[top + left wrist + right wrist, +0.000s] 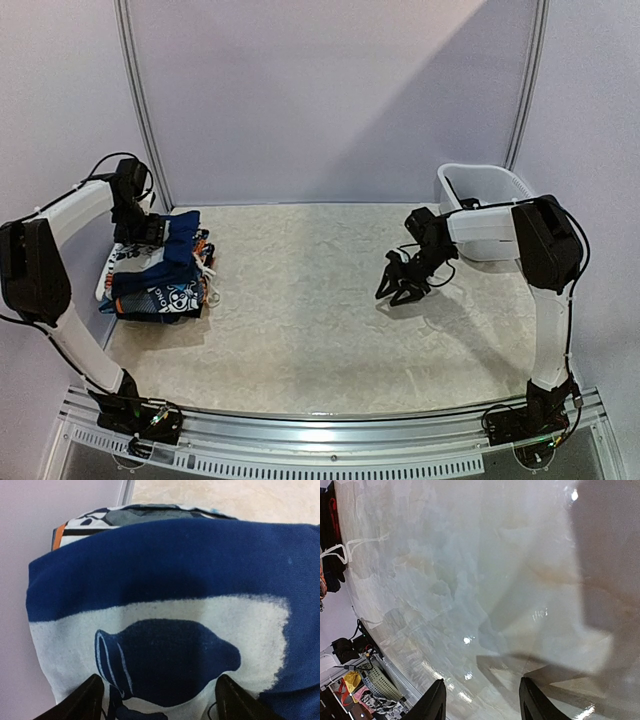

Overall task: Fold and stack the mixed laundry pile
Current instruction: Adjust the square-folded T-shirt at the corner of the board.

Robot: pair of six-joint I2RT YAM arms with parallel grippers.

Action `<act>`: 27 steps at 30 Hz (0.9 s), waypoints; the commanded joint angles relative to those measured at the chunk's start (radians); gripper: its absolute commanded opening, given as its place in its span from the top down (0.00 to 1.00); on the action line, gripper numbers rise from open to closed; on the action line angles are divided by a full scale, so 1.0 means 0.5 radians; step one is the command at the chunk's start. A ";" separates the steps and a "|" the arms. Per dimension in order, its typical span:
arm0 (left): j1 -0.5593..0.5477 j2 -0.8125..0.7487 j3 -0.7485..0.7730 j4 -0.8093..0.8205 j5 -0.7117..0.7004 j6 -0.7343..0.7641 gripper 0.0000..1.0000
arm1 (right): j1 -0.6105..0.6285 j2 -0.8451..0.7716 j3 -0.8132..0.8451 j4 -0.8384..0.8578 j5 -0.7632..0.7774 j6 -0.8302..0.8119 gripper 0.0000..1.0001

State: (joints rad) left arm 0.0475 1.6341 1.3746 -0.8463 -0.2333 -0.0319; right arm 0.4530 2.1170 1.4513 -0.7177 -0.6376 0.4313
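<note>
LAUNDRY ON THE LEFT: A stacked pile [160,272] of clothes sits at the left edge of the table [300,330], left of centre in the overhead frame, with the left gripper [150,232] poised at its far side. A blue garment [165,560] with a white print tops the pile. Striped and orange-trimmed cloth peeks out beneath it at the upper left of the left wrist view. The left jaws stand spread, and both fingers [85,700] flank the white patch from the bottom of the frame. Whether they touch the cloth cannot be told. Right of centre in the overhead frame, the right gripper [400,288] hangs low over the marbled tabletop, jaws parted with nothing between them, its fingers [434,702] at the bottom edge of its own view. A white tub [495,248] stands at the upper right, behind the right arm.
</note>
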 commanded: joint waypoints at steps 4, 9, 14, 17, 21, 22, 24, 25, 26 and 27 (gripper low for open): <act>0.034 -0.054 0.031 0.083 0.093 0.153 0.22 | 0.019 -0.038 0.078 -0.118 0.057 -0.059 0.50; 0.030 -0.146 0.159 -0.073 0.168 0.089 0.21 | 0.017 -0.013 0.213 -0.144 0.046 -0.037 0.50; 0.018 -0.259 0.242 -0.189 0.300 0.005 0.19 | 0.016 -0.004 0.392 -0.200 0.048 -0.024 0.49; 0.010 -0.334 0.275 -0.217 0.383 -0.049 0.17 | 0.017 -0.015 0.507 -0.244 0.051 -0.017 0.49; 0.006 -0.432 0.296 -0.211 0.473 -0.149 0.13 | 0.016 -0.073 0.663 -0.281 0.060 -0.004 0.48; 0.005 -0.454 0.301 -0.207 0.501 -0.177 0.12 | 0.017 -0.090 0.705 -0.289 0.069 -0.001 0.48; 0.006 -0.493 0.316 -0.191 0.562 -0.224 0.01 | 0.018 -0.143 0.780 -0.304 0.109 0.003 0.46; 0.005 -0.506 0.331 -0.191 0.583 -0.251 0.00 | 0.018 -0.162 0.821 -0.314 0.140 0.003 0.45; 0.006 -0.510 0.347 -0.196 0.609 -0.269 0.01 | 0.016 -0.187 0.859 -0.325 0.177 0.002 0.44; 0.006 -0.508 0.363 -0.198 0.632 -0.290 0.00 | 0.018 -0.208 0.902 -0.340 0.211 -0.002 0.42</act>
State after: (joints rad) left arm 0.0525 1.4002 1.5173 -0.9291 0.0044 -0.1123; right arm 0.4534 2.1052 1.8183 -0.8501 -0.5991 0.4294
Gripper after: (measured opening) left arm 0.992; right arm 0.553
